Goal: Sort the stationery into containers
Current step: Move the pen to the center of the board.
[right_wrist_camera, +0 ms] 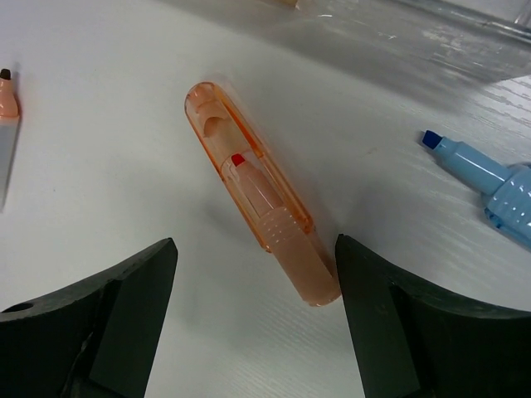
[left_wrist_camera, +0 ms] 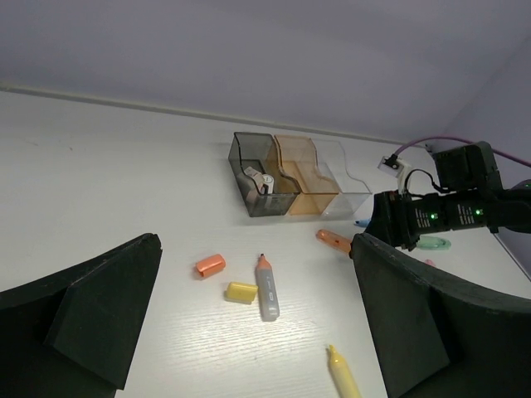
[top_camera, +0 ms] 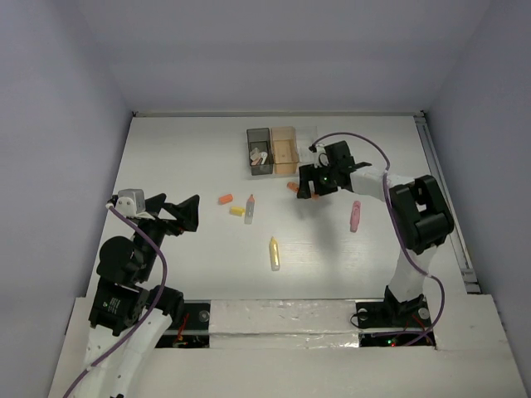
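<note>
The three joined bins stand at the back: dark grey [top_camera: 259, 152], orange [top_camera: 284, 150] and clear [left_wrist_camera: 344, 178]. The grey bin holds a few small items. My right gripper [top_camera: 305, 189] is open, low over the translucent orange marker [right_wrist_camera: 257, 199], whose rear end lies between the fingers [right_wrist_camera: 255, 249]. A blue marker [right_wrist_camera: 489, 178] lies to its right. My left gripper [top_camera: 192, 214] is open and empty [left_wrist_camera: 255, 245], left of an orange eraser [top_camera: 225, 199], a yellow eraser [top_camera: 237, 211] and a grey marker with an orange tip [top_camera: 250, 207]. A yellow marker [top_camera: 274, 253] lies nearer.
A pink marker [top_camera: 355, 215] lies right of centre. A mint green marker [left_wrist_camera: 433, 243] shows behind my right gripper in the left wrist view. The white table [top_camera: 182, 157] is walled at the back and has a rail along its right edge [top_camera: 444, 199].
</note>
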`<state>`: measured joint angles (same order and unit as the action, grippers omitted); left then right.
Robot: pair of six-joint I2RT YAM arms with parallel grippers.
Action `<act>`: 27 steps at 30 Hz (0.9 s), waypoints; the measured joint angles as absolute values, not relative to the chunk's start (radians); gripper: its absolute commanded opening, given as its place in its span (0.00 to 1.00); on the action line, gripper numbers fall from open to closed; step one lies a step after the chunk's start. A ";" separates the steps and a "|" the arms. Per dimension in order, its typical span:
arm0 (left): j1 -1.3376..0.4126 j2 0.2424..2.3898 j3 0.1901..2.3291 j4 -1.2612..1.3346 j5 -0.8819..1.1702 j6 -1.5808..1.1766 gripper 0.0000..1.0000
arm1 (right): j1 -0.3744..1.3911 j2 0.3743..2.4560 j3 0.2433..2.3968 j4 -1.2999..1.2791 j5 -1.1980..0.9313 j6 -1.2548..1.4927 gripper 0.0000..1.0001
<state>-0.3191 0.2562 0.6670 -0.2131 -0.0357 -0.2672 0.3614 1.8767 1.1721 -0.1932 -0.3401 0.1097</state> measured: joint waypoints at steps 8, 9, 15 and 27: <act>-0.319 0.256 0.667 -0.213 -0.035 -0.267 0.99 | 0.432 1.859 1.131 -0.150 -0.328 0.157 0.80; -0.319 0.256 0.667 -0.213 -0.035 -0.267 0.99 | 0.455 1.848 1.114 -0.142 -0.321 0.167 0.79; -0.319 0.256 0.667 -0.213 -0.035 -0.267 0.99 | 0.575 1.809 1.059 -0.120 -0.285 0.245 0.79; -0.319 0.256 0.667 -0.213 -0.035 -0.267 0.99 | 0.588 1.848 1.136 -0.179 0.041 0.344 0.79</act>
<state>-0.3191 0.2558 0.6670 -0.2131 -0.0353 -0.2672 0.5884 1.8484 1.1358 -0.1795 0.0406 0.3443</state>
